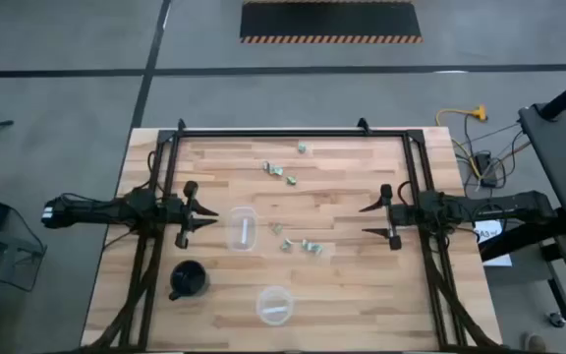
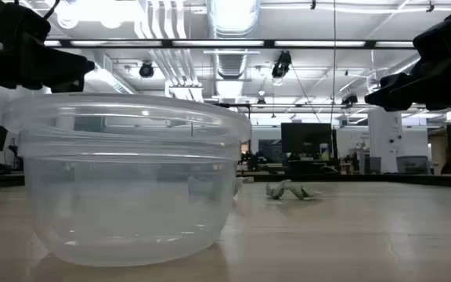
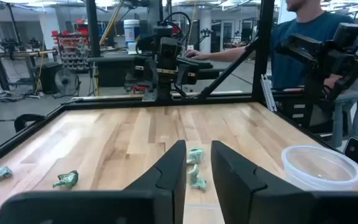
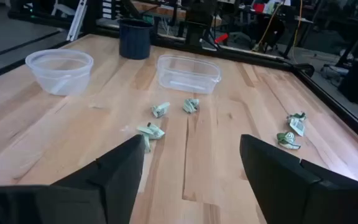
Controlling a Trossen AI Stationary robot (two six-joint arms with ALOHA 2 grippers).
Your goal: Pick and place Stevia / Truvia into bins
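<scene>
Right gripper [image 1: 369,220] hangs partly open and empty; crumpled Stevia packets [image 1: 301,244] lie on the table [image 1: 362,285] well ahead of it, between both arms. Left gripper [image 1: 209,215], fingers nearly together, holds nothing beside the squarish bin [image 1: 242,228].

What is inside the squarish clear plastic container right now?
The squarish clear plastic container is empty, with just a pale strip of tape on its base. Nothing else shows through its clear walls from above or from the right wrist view.
</scene>
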